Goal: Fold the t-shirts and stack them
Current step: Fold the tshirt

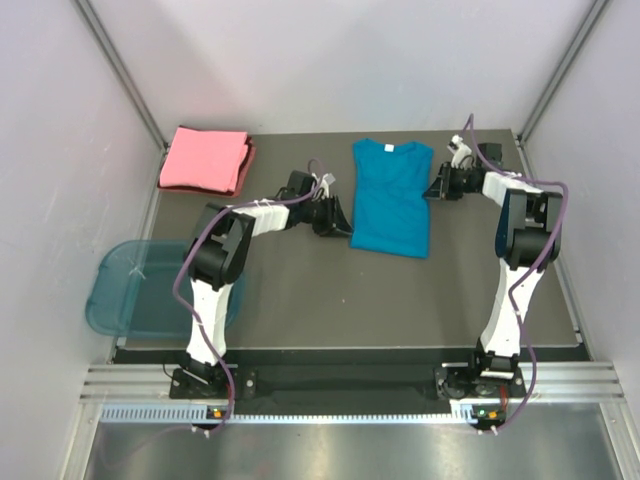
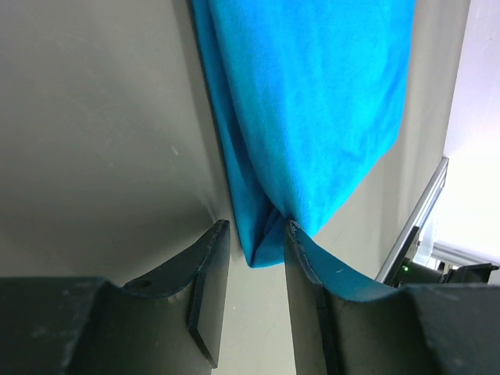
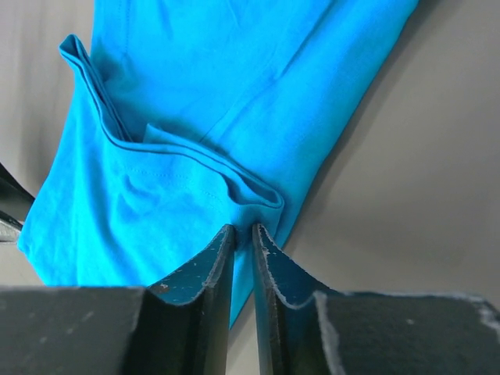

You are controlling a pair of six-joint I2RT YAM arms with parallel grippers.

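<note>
Teal-blue t-shirt (image 1: 390, 200) lies midway up the surface (image 1: 350, 300), sleeves tucked in but length unfolded; our left gripper (image 2: 254, 226) is closing on its left edge and our right gripper (image 3: 242, 228) clamps its right edge. Far left, the salmon-pink t-shirt (image 1: 207, 160) sits folded; we judge stacking remains.

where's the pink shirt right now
In the top view the pink shirt lies folded at the far left corner of the table, well left of the teal shirt, with the blue tub nearer along that left edge.
</note>
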